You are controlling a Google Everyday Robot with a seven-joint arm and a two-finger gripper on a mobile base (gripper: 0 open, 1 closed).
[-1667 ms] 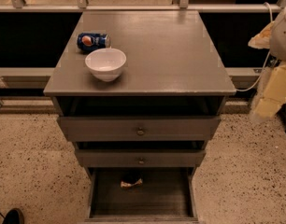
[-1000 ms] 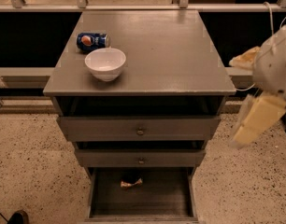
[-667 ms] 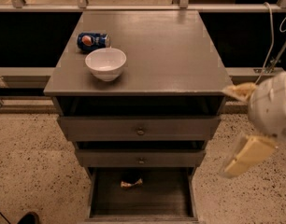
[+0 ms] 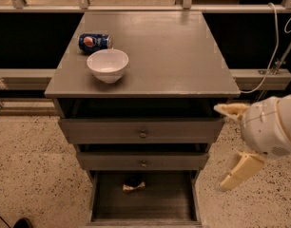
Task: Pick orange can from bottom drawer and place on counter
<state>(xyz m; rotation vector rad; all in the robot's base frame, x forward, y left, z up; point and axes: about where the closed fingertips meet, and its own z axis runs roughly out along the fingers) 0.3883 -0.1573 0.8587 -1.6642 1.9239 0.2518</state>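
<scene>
The orange can (image 4: 134, 186) lies on its side on the dark floor of the open bottom drawer (image 4: 95, 199), near the back. The counter (image 4: 174, 46) is the grey top of the cabinet. My gripper (image 4: 220, 148) hangs to the right of the cabinet at the height of the two upper drawers, well above and to the right of the can. Its two cream fingers (image 4: 241, 170) are spread wide apart and hold nothing.
A white bowl (image 4: 108, 64) and a blue Pepsi can (image 4: 94, 42) on its side sit on the counter's left part. The two upper drawers (image 4: 143, 133) with brass knobs stand slightly out. Speckled floor surrounds the cabinet; a cable (image 4: 274, 37) hangs at the right.
My gripper has come down and leftward from beside the counter's right edge to beside the drawers. The can, bowl and drawers have not moved.
</scene>
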